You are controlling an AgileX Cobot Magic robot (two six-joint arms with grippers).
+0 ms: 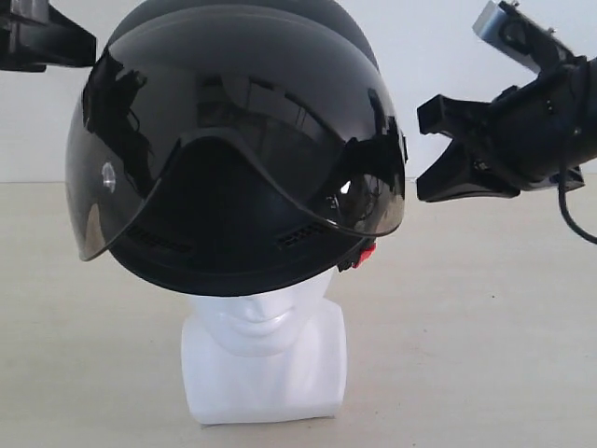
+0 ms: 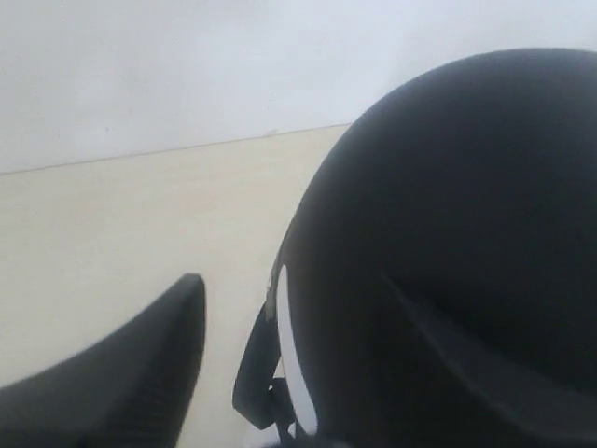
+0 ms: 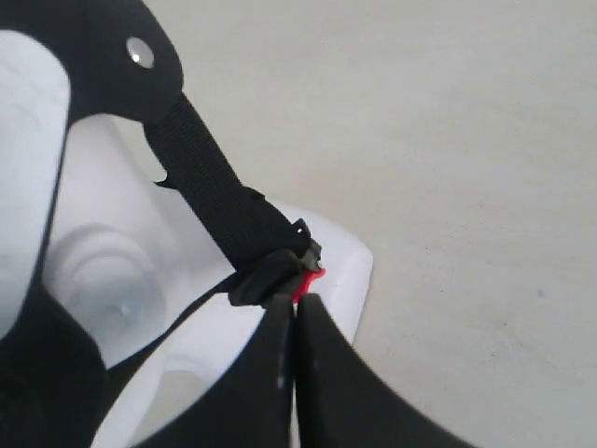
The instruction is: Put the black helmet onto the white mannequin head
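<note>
Finishing up, seemingly: seeing helmet (image 1: 233,140) sitting on head (image 1: 266,359), left fingers (image 2: 140,373) open beside it, right fingers (image 3: 256,383) clenched empty. Probably needing both backing off without nudging.

A pale beige tabletop (image 1: 485,317) fills the lower part of the exterior view, matte, with a few faint specks; behind it stands 1 plain white wall (image 1: 438,47); the 2 meet in a straight seam running level across the background.
</note>
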